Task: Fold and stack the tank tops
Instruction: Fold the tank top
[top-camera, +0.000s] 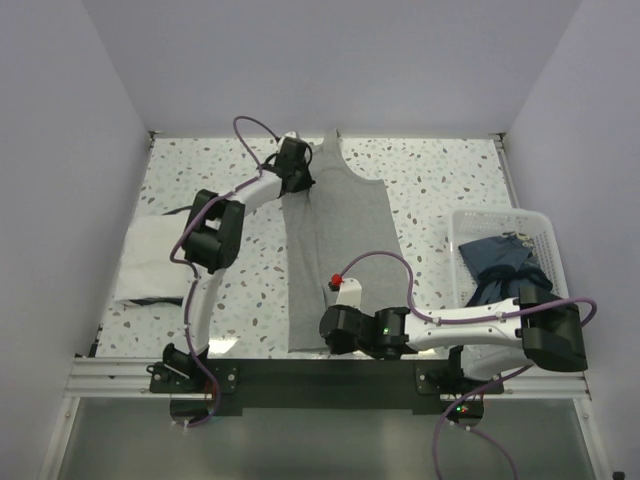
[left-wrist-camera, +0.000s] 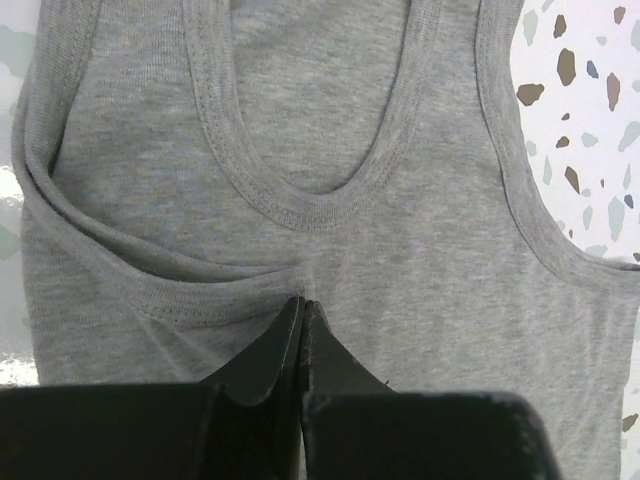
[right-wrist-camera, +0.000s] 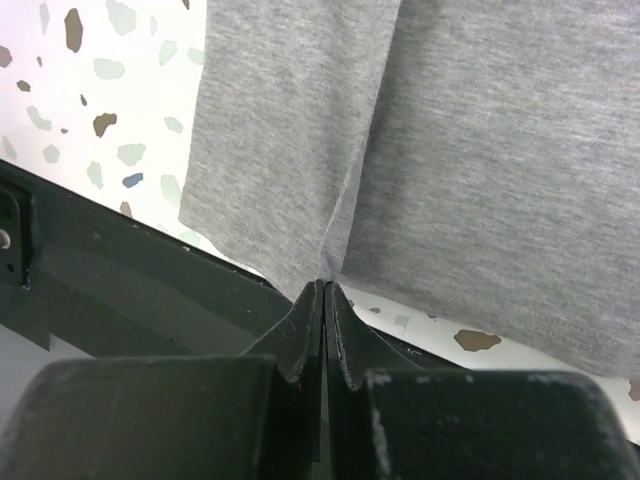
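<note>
Found grey top (top-camera: 345, 250) flat on counter (top-camera: 450, 180), pinched below neckline by left claw (left-wrist-camera: 303, 300), at hem by right claw (right-wrist-camera: 325, 283). Judged both bites thin; feared slip or skewed fold under uneven pull.

Tank tops: one grey top (top-camera: 340, 250), one white top (top-camera: 150, 262) with dark cloth under it. One basket (top-camera: 500, 218), with one heap of dark blue cloth (top-camera: 495, 262); number of pieces in the heap impossible to tell. One table (top-camera: 440, 180). Two arms: left arm (top-camera: 205, 240), right arm (top-camera: 450, 325). Four fingers, two per arm: left fingers (left-wrist-camera: 270, 350), right fingers (right-wrist-camera: 295, 340). Two purple cables, one per arm: left cable (top-camera: 250, 125), right cable (top-camera: 385, 255).
</note>
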